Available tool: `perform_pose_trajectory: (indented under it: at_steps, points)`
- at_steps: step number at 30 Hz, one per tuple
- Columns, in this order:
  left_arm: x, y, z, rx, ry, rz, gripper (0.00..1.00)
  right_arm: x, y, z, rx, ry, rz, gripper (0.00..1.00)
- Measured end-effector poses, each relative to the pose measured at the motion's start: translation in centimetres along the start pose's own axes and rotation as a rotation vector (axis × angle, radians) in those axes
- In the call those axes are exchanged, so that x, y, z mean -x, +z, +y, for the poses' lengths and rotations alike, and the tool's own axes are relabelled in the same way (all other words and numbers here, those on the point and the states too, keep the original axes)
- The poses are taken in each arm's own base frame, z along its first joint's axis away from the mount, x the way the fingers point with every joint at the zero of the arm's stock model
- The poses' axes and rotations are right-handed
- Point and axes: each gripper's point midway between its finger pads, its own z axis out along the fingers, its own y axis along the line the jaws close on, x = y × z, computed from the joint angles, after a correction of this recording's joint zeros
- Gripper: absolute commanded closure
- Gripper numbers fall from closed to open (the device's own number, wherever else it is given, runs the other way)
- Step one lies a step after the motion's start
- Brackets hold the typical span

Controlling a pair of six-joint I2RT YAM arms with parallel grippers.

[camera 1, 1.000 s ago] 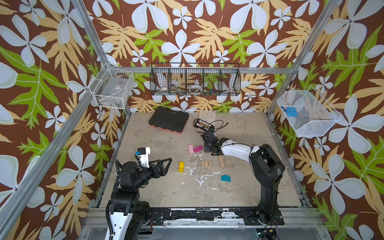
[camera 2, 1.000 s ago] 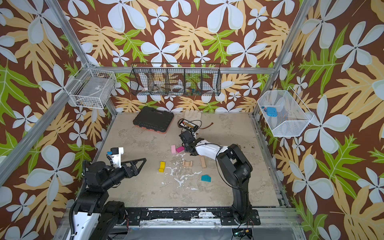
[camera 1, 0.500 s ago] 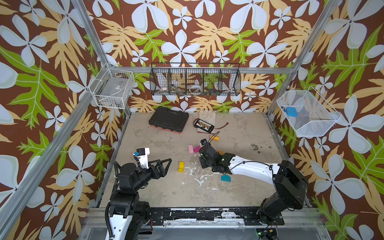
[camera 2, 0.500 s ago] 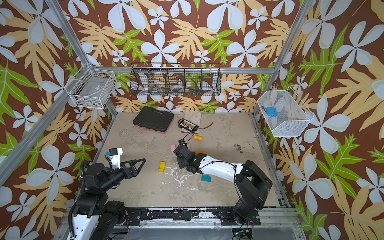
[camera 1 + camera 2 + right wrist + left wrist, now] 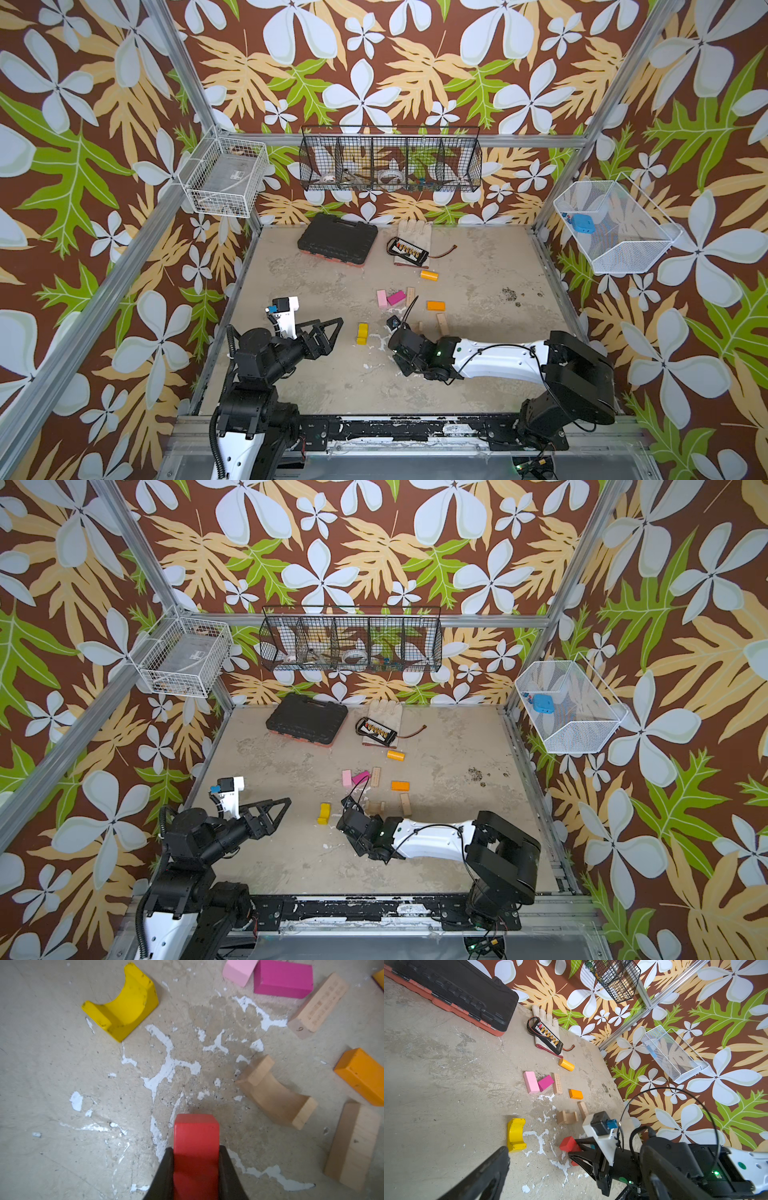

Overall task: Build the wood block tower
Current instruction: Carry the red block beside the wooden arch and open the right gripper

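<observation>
The wood blocks lie scattered on the table and no tower stands. My right gripper is shut on a red block, held low over the tabletop; the left wrist view shows the red block too. Around it lie a yellow arch, a pink bar, a magenta block, a plain wood bar, an orange block, an orange cylinder, a wood arch and another wood bar. My left gripper hovers open left of the yellow arch, holding nothing.
A black tool case and a glove with a charger board lie at the back of the table. Wire baskets hang on the left wall, the back wall and the right wall. Flaked white paint marks the tabletop.
My right arm has pulled back from the middle of the table towards the front, bringing its shut gripper low beside the yellow arch. The left arm has barely moved.
</observation>
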Motion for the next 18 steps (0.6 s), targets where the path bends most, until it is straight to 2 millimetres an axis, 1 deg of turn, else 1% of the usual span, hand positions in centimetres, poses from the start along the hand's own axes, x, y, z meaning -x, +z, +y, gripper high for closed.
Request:
perform_pose_trajectory:
  at_steps: [2, 4, 6, 8, 11, 15, 18]
  points:
    - [0.0, 0.0, 0.0, 0.001, -0.001, 0.001, 0.0, -0.3, 0.6, 0.1, -0.005, -0.007, 0.016, 0.83]
    - [-0.1, 0.1, 0.1, 0.003, -0.004, 0.004, 0.0, -0.5, 0.9, 0.2, -0.01, -0.01, 0.026, 0.74]
    - [0.0, 0.1, 0.1, 0.002, -0.003, 0.004, 0.0, -0.6, 1.0, 0.1, -0.019, 0.008, 0.024, 0.62]
    - [0.0, 0.0, 0.0, 0.0, 0.0, 0.0, 0.0, -0.8, 1.2, -0.1, -0.028, 0.01, 0.021, 0.52]
    - [-0.1, 0.1, 0.1, 0.003, -0.004, 0.004, 0.0, -2.2, 1.2, -0.8, -0.048, 0.021, 0.046, 0.43]
    - [-0.1, 0.1, 0.1, 0.003, -0.006, 0.006, 0.0, -3.8, 0.8, -1.8, -0.063, 0.05, 0.059, 0.42]
    - [0.0, -0.1, -0.1, -0.005, -0.002, -0.001, 0.0, -4.5, 0.5, -2.4, -0.074, 0.088, 0.052, 0.42]
